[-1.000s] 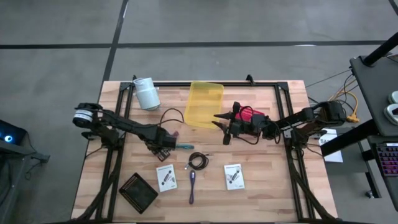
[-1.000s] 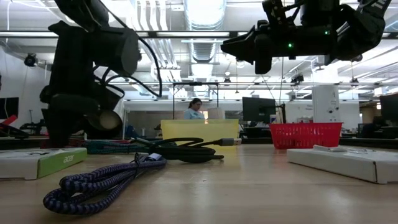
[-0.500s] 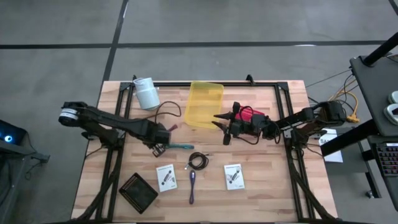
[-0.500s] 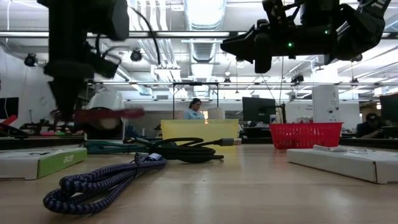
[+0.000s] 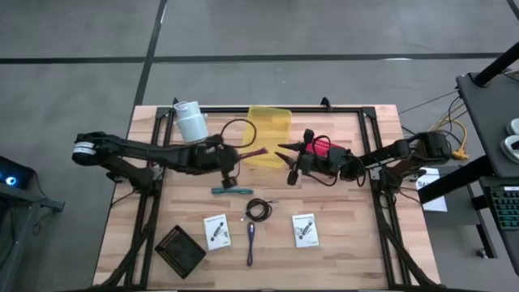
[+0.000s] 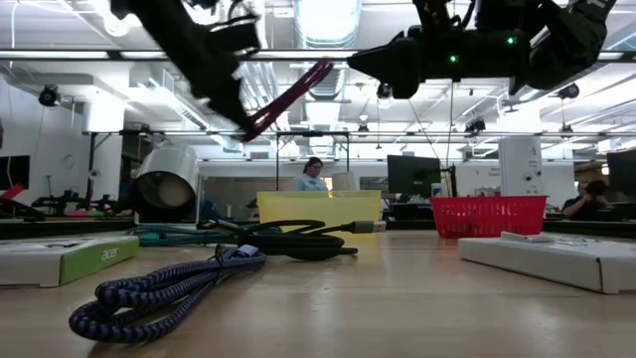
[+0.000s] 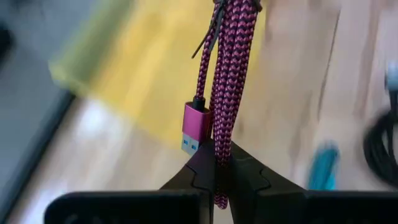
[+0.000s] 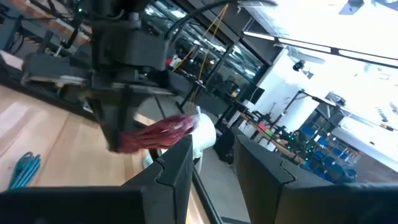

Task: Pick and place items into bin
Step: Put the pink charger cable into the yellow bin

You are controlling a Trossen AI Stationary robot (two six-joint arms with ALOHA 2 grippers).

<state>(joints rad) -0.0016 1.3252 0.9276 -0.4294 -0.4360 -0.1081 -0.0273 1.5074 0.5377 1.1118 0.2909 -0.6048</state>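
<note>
My left gripper point(image 5: 233, 162) hangs above the table just left of the yellow bin point(image 5: 268, 130) and is shut on a bundled magenta braided cable point(image 5: 252, 154) with a USB plug point(image 7: 193, 126). In the low view the bundle point(image 6: 289, 97) slants high over the table. My right gripper point(image 5: 285, 161) hovers open beside the bin's right near corner, holding nothing. Flat on the table lie a teal cable point(image 5: 231, 191), a coiled black cable point(image 5: 259, 210), a purple cable point(image 5: 250, 242) and two white cards point(image 5: 216, 231) point(image 5: 305, 229). My left gripper pinches the magenta cable bundle between its two fingers point(image 7: 200, 171) near one end of the bundle point(image 7: 219, 149), several strands together. The fingers lie across the bundle. It is lifted clear of the table and slants up and away from the fingers toward the bin.
A white cup point(image 5: 192, 122) lies on its side near the far left corner. A red basket point(image 5: 321, 148) sits partly under my right arm. A black square pad point(image 5: 180, 247) lies near the near left edge. Bare wood shows between the cards and the near edge.
My left gripper has risen from the table with the magenta cable and swung toward the far edge and right, up to the yellow bin, tipping as it went. The bundle, low and level half a second ago, now slants high in the air. The teal cable stays on the table.
</note>
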